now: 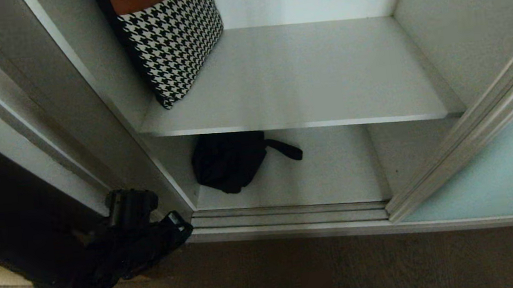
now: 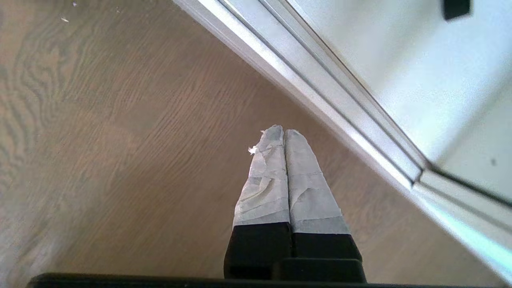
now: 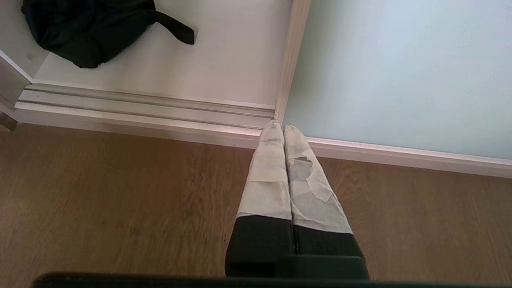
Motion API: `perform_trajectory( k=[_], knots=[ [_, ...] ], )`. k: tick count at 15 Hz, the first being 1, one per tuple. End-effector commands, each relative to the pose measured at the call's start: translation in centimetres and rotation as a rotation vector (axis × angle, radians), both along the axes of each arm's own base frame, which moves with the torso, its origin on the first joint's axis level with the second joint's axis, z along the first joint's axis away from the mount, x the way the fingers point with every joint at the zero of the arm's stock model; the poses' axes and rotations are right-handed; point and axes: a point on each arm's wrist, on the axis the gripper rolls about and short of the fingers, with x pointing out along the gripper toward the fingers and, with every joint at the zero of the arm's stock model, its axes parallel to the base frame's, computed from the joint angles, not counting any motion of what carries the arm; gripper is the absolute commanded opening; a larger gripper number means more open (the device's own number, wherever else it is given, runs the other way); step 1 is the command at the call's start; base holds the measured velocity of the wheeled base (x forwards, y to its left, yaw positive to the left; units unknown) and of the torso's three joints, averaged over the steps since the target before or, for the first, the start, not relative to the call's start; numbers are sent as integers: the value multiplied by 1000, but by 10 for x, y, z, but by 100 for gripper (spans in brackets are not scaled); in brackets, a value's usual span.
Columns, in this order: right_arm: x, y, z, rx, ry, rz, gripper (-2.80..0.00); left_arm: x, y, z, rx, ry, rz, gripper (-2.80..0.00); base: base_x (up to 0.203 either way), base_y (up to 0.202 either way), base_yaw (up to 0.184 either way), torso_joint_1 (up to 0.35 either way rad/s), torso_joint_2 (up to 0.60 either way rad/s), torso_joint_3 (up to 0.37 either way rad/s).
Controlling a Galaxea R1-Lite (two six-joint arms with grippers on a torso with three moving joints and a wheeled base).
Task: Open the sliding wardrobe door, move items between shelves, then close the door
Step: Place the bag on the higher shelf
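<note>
The sliding wardrobe door (image 1: 502, 170) of pale aqua glass stands pushed to the right, and its glass (image 3: 400, 68) fills the upper right of the right wrist view. The wardrobe is open. A houndstooth bag (image 1: 174, 38) leans at the left of the upper shelf (image 1: 306, 76). A black bag (image 1: 229, 161) with a strap lies on the lower shelf (image 1: 335, 169); the black bag (image 3: 88, 28) also shows from the right wrist. My left arm (image 1: 137, 237) hangs low by the wardrobe's left post. My left gripper (image 2: 283, 132) is shut and empty over the wooden floor. My right gripper (image 3: 279, 127) is shut and empty, in front of the door's edge.
A ribbed silver floor track (image 1: 288, 214) runs along the wardrobe's foot, with wooden floor (image 1: 299, 278) before it. The wardrobe's left post (image 1: 82, 114) stands right beside my left arm. The right part of the upper shelf is bare.
</note>
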Motion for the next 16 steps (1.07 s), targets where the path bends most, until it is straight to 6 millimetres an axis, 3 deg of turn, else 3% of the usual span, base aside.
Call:
perform_trajectory(
  k=[1,7,13,16],
  knots=[
    [0,0,0,-1,0,0,-280,32,1,-7,-24,70,37,-280,0,0,0,0,0,0],
    [0,0,0,-2,0,0,-280,57,-13,-47,-60,219,19,-280,0,0,0,0,0,0],
    [0,0,0,-2,0,0,-280,93,-22,-51,-36,161,24,-280,0,0,0,0,0,0],
    [0,0,0,-2,1,0,-280,114,-25,-57,62,101,-53,-280,0,0,0,0,0,0]
  ],
)
